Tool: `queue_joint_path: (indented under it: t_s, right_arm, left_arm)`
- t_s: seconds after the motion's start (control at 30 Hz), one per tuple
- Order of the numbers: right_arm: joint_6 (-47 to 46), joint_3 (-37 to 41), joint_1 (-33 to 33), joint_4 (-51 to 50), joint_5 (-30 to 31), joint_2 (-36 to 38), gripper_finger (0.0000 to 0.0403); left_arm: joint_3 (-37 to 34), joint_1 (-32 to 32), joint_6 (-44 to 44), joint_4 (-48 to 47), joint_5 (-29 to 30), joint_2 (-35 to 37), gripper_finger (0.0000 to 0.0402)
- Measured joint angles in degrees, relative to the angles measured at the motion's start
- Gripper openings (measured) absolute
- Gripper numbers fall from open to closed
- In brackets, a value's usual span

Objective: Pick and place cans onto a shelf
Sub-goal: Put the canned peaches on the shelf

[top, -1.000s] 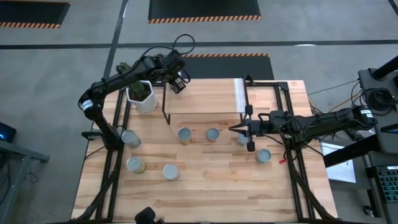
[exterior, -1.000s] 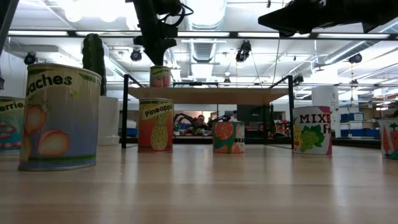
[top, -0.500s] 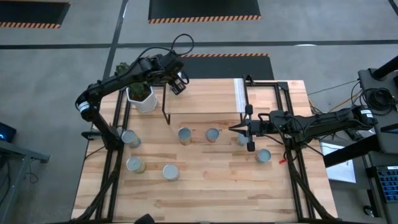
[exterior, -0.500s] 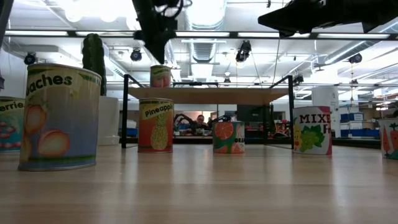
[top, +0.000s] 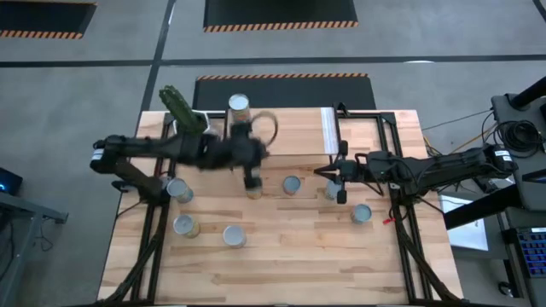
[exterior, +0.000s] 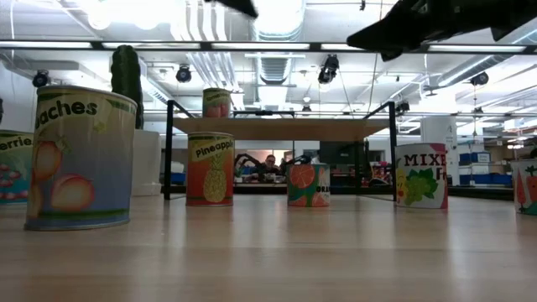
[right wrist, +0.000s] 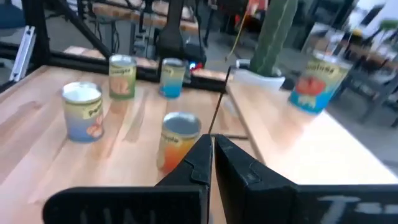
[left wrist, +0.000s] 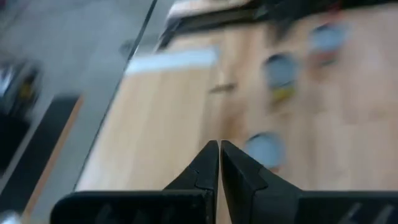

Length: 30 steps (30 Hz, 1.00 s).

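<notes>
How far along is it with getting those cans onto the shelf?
One can stands on the shelf. Nothing is in hand: left gripper and right gripper are both shut, empty, above the table. About seven cans sit on the table.

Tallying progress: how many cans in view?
8 cans: one on the shelf, three at the left, four across the middle, two partly under the left gripper and right gripper.

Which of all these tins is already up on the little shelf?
Only the can at the shelf's back corner, by the cactus pot. Every other tin stands down on the table.
</notes>
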<state>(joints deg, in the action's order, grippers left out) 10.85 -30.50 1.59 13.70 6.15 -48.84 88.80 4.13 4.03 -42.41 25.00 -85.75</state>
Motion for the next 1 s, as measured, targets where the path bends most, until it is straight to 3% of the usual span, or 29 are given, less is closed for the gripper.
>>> queue_joint_path:
  t_s: [0.3,0.6,0.77,1.0]
  right_arm:
    - [-12.00,-2.25,3.08,-7.04,-0.12,0.00,0.0009]
    - [-20.33,-4.04,8.70,-7.63,0.04,0.00,0.0009]
    - [-21.81,-5.22,10.57,-7.74,2.27,-0.85,0.0009]
    - [-21.21,-8.51,10.81,-8.67,4.68,-6.62,0.0009]
  left_arm:
    - [-20.56,12.12,3.37,23.62,1.42,13.32,0.0000]
    - [-37.81,13.41,6.36,41.43,1.64,28.01,0.0000]
    - [-42.61,13.41,7.67,46.12,1.59,33.40,0.0000]
    - [-44.04,13.41,7.44,46.30,1.56,37.73,0.0000]
